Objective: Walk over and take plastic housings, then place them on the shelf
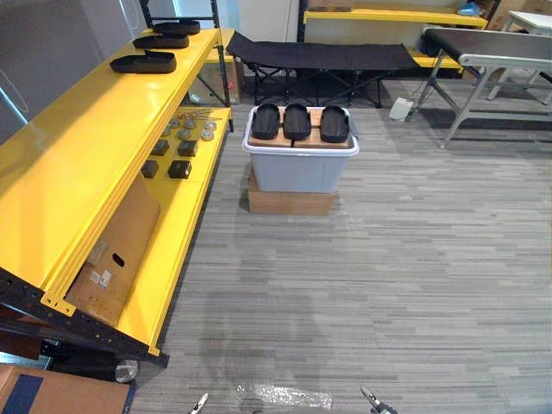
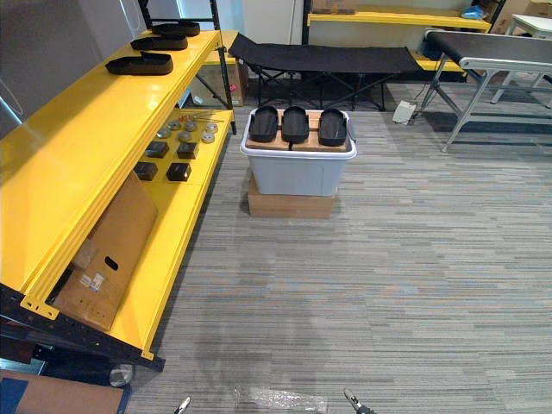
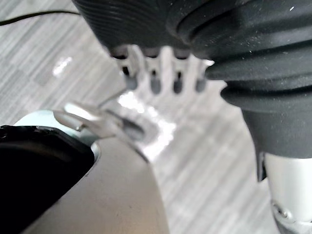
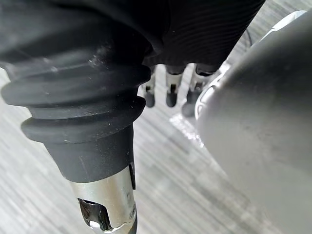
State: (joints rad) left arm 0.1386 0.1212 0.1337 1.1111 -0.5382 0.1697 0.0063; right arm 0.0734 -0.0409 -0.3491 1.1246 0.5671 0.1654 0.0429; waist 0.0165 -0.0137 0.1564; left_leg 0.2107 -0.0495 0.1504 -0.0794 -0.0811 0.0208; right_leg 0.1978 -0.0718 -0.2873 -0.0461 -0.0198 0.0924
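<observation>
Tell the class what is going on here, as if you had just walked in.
The robot stands on the carpet some way from a grey bin set on a cardboard box. Three black housings lie on top of the bin, untouched. Three other housings already lie on the top level of the yellow shelf. The left hand and right hand hang open and hold nothing.

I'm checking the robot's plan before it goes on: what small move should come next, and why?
Probably a step forward toward the grey bin: the three black housings lie on top of it, well ahead of the robot, and the left hand and right hand hang open, holding nothing. The yellow shelf stands to the robot's left.
</observation>
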